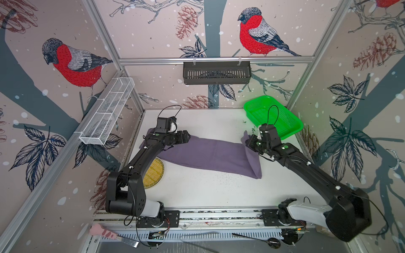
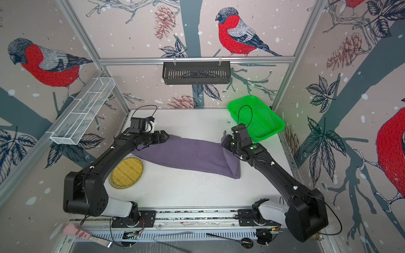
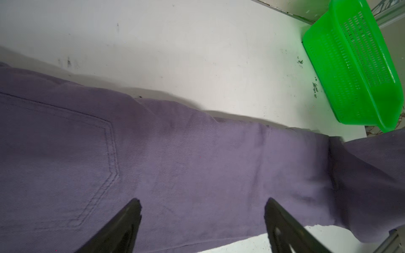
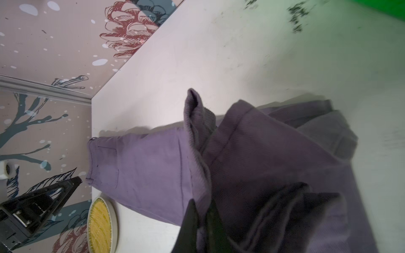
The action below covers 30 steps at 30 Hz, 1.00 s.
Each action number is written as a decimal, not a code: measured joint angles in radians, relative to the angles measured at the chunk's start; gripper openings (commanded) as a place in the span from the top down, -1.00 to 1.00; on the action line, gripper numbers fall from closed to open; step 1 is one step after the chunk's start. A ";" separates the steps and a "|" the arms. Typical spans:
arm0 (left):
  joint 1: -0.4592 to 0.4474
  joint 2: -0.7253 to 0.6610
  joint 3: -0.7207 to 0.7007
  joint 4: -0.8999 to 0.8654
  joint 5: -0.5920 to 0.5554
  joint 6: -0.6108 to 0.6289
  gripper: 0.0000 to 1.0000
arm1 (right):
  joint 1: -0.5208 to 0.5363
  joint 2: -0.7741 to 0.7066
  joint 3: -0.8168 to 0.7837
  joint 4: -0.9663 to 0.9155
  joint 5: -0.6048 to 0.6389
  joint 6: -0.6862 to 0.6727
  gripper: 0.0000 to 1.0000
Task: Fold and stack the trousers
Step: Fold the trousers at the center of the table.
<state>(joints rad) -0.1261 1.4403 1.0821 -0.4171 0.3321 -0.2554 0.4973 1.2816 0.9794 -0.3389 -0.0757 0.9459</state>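
On the table, trousers stretch crosswise (waistband by left tool)

No lettering, label, brand, number or sign can be read anywhere.

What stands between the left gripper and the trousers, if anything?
Nothing visible does. The left gripper hangs open just over the trousers, with bare cloth showing between its jaws. The yellow plate lies off to one side.
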 measured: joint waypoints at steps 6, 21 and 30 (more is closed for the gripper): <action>0.039 -0.011 0.001 -0.021 -0.023 0.016 -0.77 | 0.150 0.239 0.196 0.029 0.021 0.120 0.80; 0.138 -0.061 -0.035 -0.039 -0.021 0.035 -0.77 | 0.333 0.654 0.570 0.056 -0.007 0.252 0.78; 0.148 -0.052 -0.048 -0.036 -0.019 0.046 -0.76 | 0.367 0.782 0.688 0.056 -0.014 0.280 0.72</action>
<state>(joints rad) 0.0216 1.3880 1.0336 -0.4530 0.3126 -0.2096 0.8639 2.0640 1.6672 -0.2829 -0.0895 1.2263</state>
